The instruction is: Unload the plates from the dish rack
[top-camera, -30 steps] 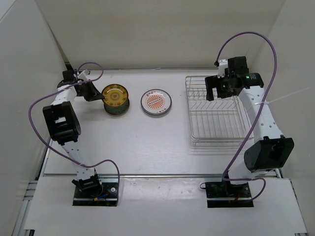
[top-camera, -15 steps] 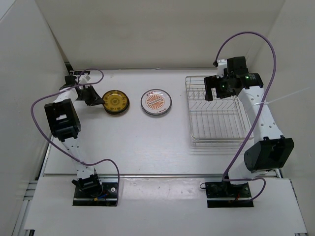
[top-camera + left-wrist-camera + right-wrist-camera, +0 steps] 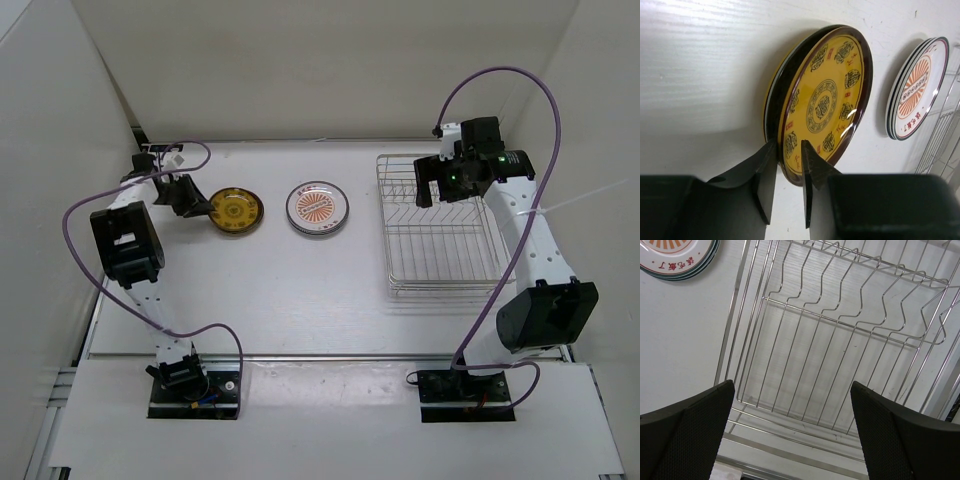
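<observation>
A yellow plate [image 3: 236, 208] with a brown pattern lies flat on another plate at the far left. My left gripper [image 3: 200, 203] is at its left rim. In the left wrist view the jaws [image 3: 788, 145] stand slightly apart on either side of the yellow plate's [image 3: 822, 102] rim, open. To its right lies the white plate with the orange sunburst [image 3: 317, 207], resting on a dark-rimmed plate. The silver wire dish rack [image 3: 440, 230] stands at the right with no plate showing in it. My right gripper [image 3: 437, 185] hovers wide open over the rack's far end [image 3: 840, 340].
White walls close in the table at the back and both sides. The rack's upright wire dividers [image 3: 880, 285] rise just below my right gripper [image 3: 792, 384]. The sunburst plate [image 3: 675, 255] shows at that view's top left corner.
The yellow plate, held tilted above the table a second ago, now lies flat. My left gripper's jaws have parted around its rim. The right arm has not moved.
</observation>
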Robot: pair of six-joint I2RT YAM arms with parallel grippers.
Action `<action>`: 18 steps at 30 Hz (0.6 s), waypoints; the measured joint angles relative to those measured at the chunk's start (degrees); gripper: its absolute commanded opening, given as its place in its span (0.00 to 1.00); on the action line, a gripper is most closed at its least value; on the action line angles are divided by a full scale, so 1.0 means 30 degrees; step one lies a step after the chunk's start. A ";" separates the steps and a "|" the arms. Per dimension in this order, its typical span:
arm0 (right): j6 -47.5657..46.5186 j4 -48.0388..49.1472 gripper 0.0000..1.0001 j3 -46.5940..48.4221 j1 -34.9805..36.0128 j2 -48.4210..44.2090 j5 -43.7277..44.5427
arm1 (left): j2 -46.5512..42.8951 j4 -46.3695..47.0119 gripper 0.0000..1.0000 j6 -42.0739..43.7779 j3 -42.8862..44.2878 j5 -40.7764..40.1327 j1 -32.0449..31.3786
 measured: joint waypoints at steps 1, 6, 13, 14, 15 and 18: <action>0.0000 0.0000 1.00 0.0000 0.0000 0.0000 -0.0044 | -0.0058 -0.0415 0.38 0.0073 0.0160 -0.0240 -0.0036; 0.0000 0.0000 1.00 0.0000 0.0000 0.0000 -0.0321 | -0.0539 -0.2645 0.58 0.0743 0.2368 -0.2186 -0.0590; -0.0007 0.0007 1.00 -0.0036 0.0000 -0.0277 -0.0393 | -0.1144 -0.4918 0.85 0.1858 0.5180 -0.4648 -0.1639; -0.0007 0.0036 1.00 -0.0102 0.0000 -0.0401 -0.0328 | -0.1253 -0.5268 0.86 0.2011 0.5129 -0.5071 -0.1749; -0.0007 0.0058 1.00 -0.0189 0.0000 -0.0583 -0.0233 | -0.1443 -0.5472 0.94 0.2149 0.4925 -0.5442 -0.1836; -0.0029 0.0423 1.00 -0.0758 -0.0182 -0.1166 0.0095 | -0.3089 -0.5858 1.00 0.2710 0.3089 -0.6652 -0.1945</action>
